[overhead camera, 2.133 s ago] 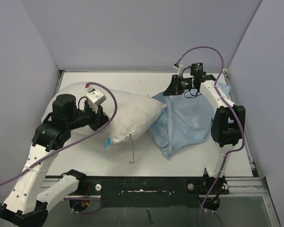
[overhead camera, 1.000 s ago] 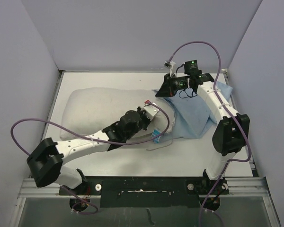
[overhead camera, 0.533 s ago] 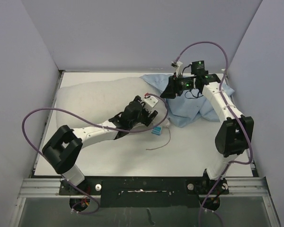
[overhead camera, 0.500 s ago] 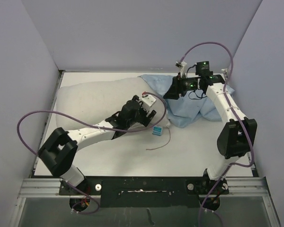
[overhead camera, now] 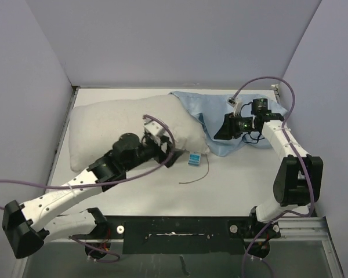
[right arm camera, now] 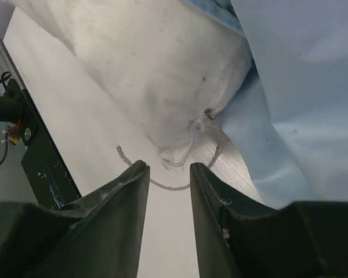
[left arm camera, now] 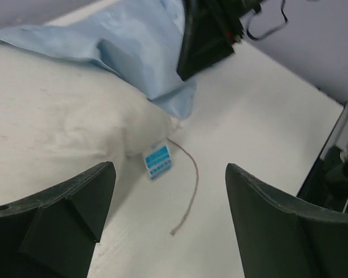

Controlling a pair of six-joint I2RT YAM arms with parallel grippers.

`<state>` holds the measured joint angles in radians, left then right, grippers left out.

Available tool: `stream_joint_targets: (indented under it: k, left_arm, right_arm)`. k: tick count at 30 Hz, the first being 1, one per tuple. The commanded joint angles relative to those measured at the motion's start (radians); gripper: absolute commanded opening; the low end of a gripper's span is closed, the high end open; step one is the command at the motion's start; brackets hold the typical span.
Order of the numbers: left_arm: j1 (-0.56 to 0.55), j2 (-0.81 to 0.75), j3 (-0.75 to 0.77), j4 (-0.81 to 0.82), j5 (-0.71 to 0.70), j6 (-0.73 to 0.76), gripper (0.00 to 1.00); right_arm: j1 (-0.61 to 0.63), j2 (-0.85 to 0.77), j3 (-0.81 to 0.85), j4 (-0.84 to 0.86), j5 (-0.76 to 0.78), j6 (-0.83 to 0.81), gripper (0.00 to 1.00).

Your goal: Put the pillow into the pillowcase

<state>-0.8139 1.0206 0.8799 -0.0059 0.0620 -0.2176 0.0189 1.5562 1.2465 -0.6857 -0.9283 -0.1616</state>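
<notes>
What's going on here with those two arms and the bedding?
Two robot arms are trying to get a pillow into a pillowcase. The off-white pillow lies across the table, with the light blue pillowcase draped over only its right end; most of it is uncovered. Neither arm holds anything: the left gripper is open by the pillow's near edge, and the right gripper is open over the pillowcase beside the pillow's corner.

Pillow [overhead camera: 104, 121]: off-white, faint grey specks. Pillowcase [overhead camera: 211, 113], right of pillow: plain light blue. Tag [overhead camera: 194, 158] at pillow's near-right corner: blue, white stripes. Loose thread [overhead camera: 198, 176] near same corner: tan. Counter [overhead camera: 238, 185] under pillow: white. Left tool [left arm camera: 168, 226], right tool [right arm camera: 168, 214]: dark grey fingers. Left arm [overhead camera: 64, 197], right arm [overhead camera: 278, 136]: white links, black joints. Cable [overhead camera: 272, 79]: purple.
</notes>
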Motion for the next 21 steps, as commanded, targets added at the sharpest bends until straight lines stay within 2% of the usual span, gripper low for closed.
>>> stream_joint_targets:
  k: [1,3,9,14,21]
  left_arm:
    - [-0.216,0.130,-0.031,0.000,-0.217,0.143,0.77]
    - [-0.221,0.194,-0.012,0.020,-0.244,0.172,0.79]
    - [-0.203,0.356,0.084,0.087,-0.247,0.441,0.87]
    - [-0.155,0.469,0.145,0.150,-0.163,0.663,0.89]
    - [-0.057,0.627,0.210,0.258,0.051,0.751,0.88]
  right_arm:
    - [0.006,0.049,-0.072,0.160,0.059,0.138,0.31]
    - [0.040,0.089,-0.063,0.169,0.081,0.149,0.28]
    - [0.150,0.251,0.064,0.152,0.045,0.186,0.27]
    - [0.189,0.309,0.175,0.168,-0.097,0.247,0.13]
    - [0.194,0.276,0.148,0.255,-0.177,0.332,0.06]
